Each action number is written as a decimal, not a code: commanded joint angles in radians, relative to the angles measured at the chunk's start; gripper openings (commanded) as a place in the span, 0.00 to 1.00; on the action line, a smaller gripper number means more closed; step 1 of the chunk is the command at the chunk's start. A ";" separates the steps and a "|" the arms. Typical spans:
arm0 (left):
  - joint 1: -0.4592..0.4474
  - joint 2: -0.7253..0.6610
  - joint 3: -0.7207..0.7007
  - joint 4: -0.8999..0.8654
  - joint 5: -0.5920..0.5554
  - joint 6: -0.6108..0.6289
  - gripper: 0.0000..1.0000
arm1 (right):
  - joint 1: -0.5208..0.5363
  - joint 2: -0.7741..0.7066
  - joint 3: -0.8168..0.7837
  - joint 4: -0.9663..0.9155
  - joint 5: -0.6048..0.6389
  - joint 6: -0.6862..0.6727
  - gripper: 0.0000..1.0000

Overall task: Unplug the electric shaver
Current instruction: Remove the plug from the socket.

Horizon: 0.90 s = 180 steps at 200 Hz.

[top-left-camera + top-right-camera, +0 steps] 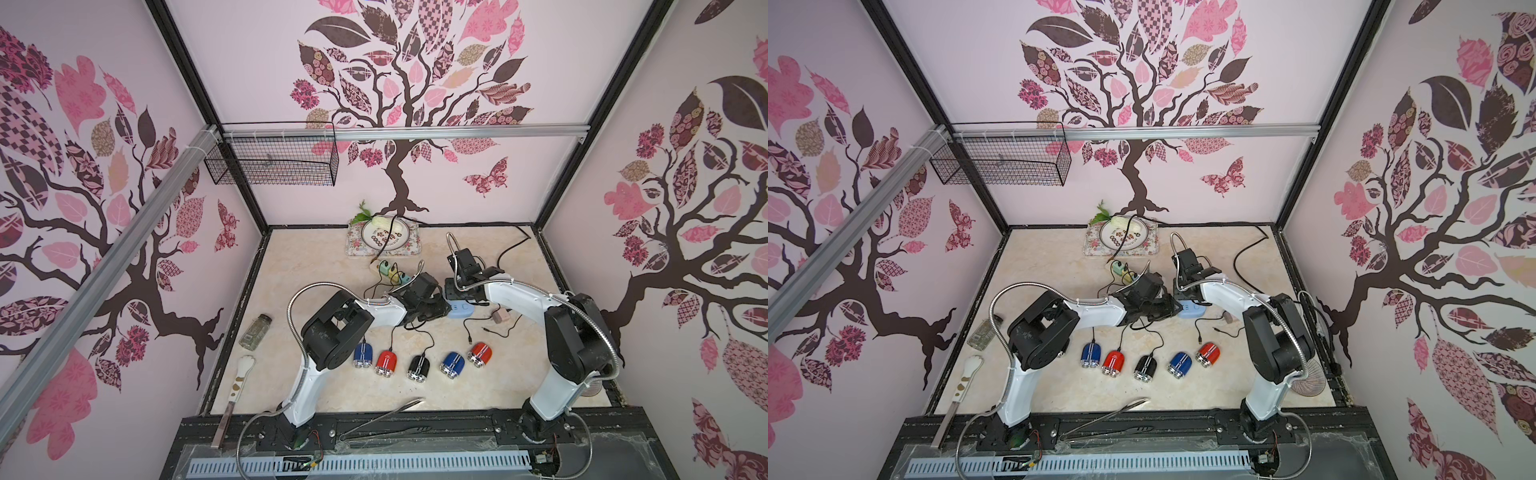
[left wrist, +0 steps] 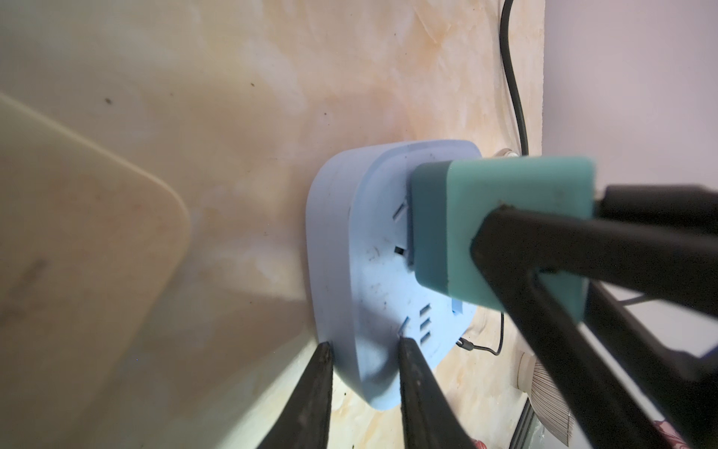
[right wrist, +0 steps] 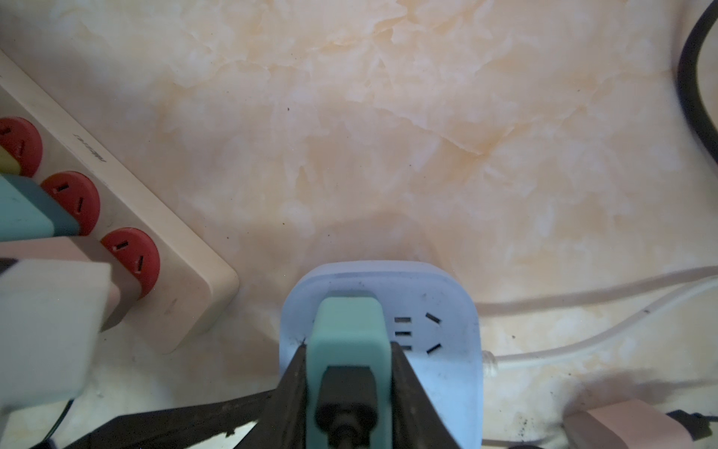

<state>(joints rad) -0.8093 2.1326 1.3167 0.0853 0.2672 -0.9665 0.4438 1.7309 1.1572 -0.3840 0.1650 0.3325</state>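
The white-and-black left arm (image 1: pixel 332 332) and right arm (image 1: pixel 577 336) both reached inward from the near edge of the marble-patterned tabletop (image 1: pixel 311 270). Their elbows were raised and their wrists met near the table's middle. Just beside that spot, the right wrist view showed a long beige power strip (image 3: pixel 186 280) with round red sockets; the left wrist view showed it only as a cream blur. Under the wrists lay the pale blue plastic socket block (image 1: pixel 462 309), largely covered in both top views. Five small rounded electric shavers (image 1: pixel 419 366), blue, red, black, blue and red, lay in a row near the front between the arm bases, well apart from the block. The teal charger plug (image 3: pixel 349 322) stood on the block's face. The right gripper (image 3: pixel 348 344) was closed on the plug's two sides. The left gripper (image 2: pixel 365 346), narrowly parted, pinched the block's rim, as only the left wrist view showed. Which shaver's cable ran to that plug could not be told.
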 commanded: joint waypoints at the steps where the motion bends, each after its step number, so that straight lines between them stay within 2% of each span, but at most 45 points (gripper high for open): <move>1: -0.005 0.065 -0.033 -0.142 -0.036 0.002 0.30 | 0.018 -0.038 0.044 0.035 -0.024 0.004 0.25; 180: -0.005 0.076 -0.012 -0.140 -0.025 -0.009 0.30 | 0.043 -0.008 0.035 0.042 -0.039 0.009 0.24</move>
<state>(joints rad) -0.8093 2.1326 1.3167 0.0841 0.2672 -0.9691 0.4530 1.7309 1.1564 -0.3801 0.1719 0.3328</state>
